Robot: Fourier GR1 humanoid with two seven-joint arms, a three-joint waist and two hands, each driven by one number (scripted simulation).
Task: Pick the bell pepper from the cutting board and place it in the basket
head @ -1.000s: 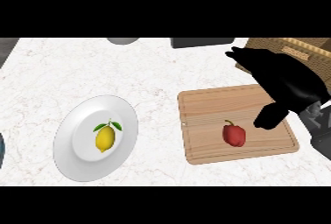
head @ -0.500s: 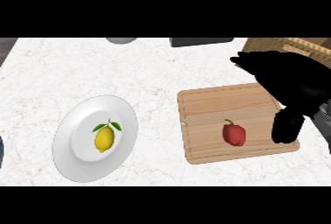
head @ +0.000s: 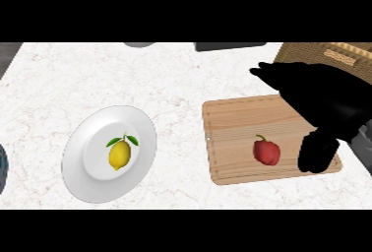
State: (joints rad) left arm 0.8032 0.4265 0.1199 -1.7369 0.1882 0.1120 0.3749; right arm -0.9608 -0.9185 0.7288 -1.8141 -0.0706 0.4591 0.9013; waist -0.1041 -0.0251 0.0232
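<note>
Bell pepper: red, lying about midway across the cutting board, green stem pointing up and left. Not held.

Right hand: over the board's right side, spread wide, holding nothing. Thumb hangs just beside the pepper on its right; fingers point toward the far left. Left hand not in view.

Risks (judgement):
- The pepper looks smooth and rounded. If the thumb closes before the fingers get round its far side, it would likely be nudged left and roll across the board.
- A pinch on the narrow end could squeeze it out.
- The hand covers the board's right edge, so contact is hard to check.

Surroundings:
- Basket is at the far right, partly behind the hand. Nothing lies between it and the board.
- Plate with lemon is well apart on the left, out of the way.
- Two cut-off items sit at the counter's far edge; I cannot tell what they are.
</note>
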